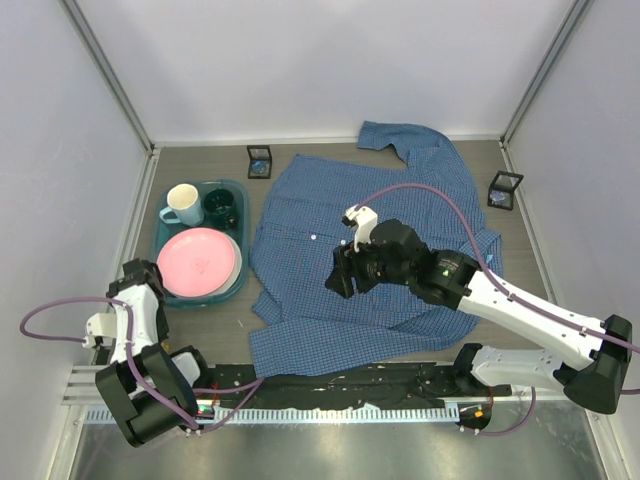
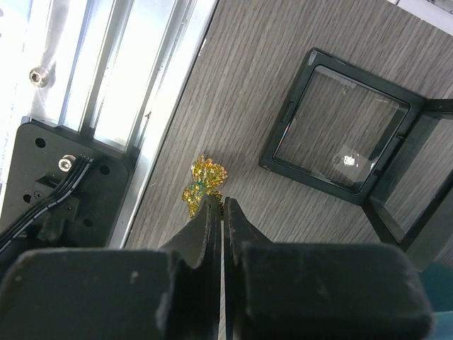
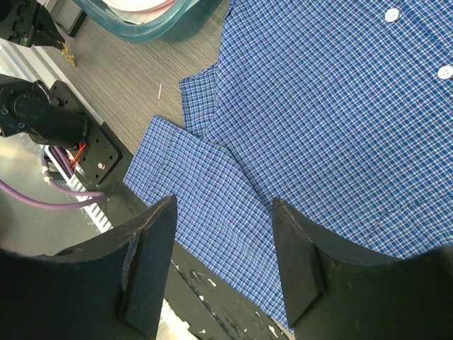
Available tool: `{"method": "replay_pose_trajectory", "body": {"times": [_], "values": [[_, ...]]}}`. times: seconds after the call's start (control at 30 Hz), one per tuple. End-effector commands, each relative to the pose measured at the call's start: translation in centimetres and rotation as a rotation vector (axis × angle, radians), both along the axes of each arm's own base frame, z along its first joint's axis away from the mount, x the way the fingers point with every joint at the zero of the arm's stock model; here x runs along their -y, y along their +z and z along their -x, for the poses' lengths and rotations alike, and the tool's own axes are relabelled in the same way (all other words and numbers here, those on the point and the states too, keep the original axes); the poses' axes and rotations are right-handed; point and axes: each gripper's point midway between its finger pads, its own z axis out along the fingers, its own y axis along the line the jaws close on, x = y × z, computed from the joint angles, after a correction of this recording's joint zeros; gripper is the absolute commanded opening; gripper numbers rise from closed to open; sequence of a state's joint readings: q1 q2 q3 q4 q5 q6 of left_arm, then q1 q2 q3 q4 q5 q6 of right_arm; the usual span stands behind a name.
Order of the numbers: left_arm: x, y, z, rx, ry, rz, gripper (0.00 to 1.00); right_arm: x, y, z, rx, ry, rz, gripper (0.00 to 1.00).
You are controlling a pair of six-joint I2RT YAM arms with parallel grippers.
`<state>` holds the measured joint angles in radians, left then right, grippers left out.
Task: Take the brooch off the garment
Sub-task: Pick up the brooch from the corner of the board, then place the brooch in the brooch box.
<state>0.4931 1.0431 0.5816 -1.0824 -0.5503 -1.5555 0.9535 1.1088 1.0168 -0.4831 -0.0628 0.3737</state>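
At near left: brooch [image 2: 204, 185], pinched between clenched tips of left gripper [image 2: 221, 205], off the garment [image 1: 400, 200], just beside open black display case [image 2: 340, 134]. At centre: garment, spread on table [image 1: 215, 320]. Above its near left part: right gripper [image 3: 225, 212], released, grasping nothing.
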Motion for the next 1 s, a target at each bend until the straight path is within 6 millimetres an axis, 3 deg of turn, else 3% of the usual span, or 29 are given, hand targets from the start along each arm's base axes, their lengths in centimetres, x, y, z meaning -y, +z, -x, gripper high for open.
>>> {"method": "replay_pose_trajectory", "body": {"times": [0.0,0.5,0.97], "values": [[-0.2,0.6,0.5,-0.032,0.007,-0.006,0.0,-0.6,1.0,-0.2,0.013,0.0,-0.048,0.61],[-0.5,2.3,1.2,-0.06,-0.01,-0.031,0.0,-0.9,0.6,-0.3,0.002,0.001,-0.048,0.62],[-2.5,5.7,0.9,-0.084,-0.039,-0.126,0.0,-1.1,0.6,-0.2,-0.008,0.007,-0.054,0.61]]}}
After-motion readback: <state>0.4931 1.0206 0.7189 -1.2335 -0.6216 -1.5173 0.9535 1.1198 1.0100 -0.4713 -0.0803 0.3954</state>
